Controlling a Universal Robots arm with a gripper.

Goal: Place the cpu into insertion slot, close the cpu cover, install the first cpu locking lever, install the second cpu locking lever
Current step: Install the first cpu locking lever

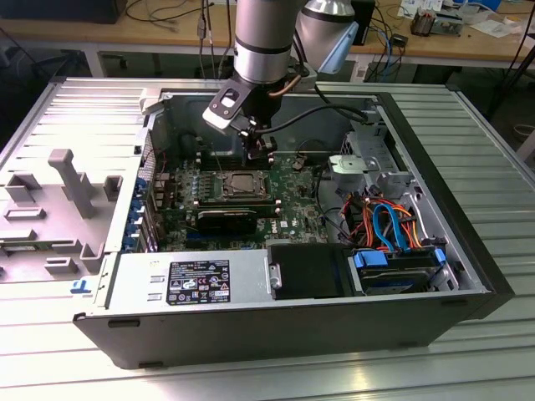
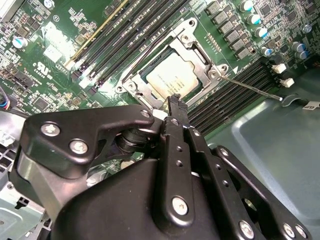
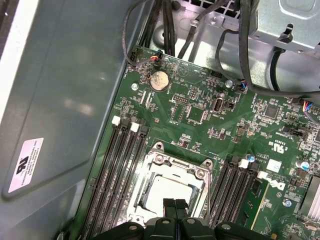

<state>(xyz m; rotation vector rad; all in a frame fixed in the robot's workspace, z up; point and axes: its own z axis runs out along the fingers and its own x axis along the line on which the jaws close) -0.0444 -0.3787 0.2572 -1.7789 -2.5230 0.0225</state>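
Your gripper has its two fingertips pressed together with nothing pinched between them. They sit right over one edge of the cpu cover; you can't tell whether they touch it. The cpu lies in its socket on the motherboard, the cover's frame lowered around its silver top. A thin metal lever juts out beside the socket.

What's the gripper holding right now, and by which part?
Nothing. The gripper is shut and empty, its tips just over the seated cpu.
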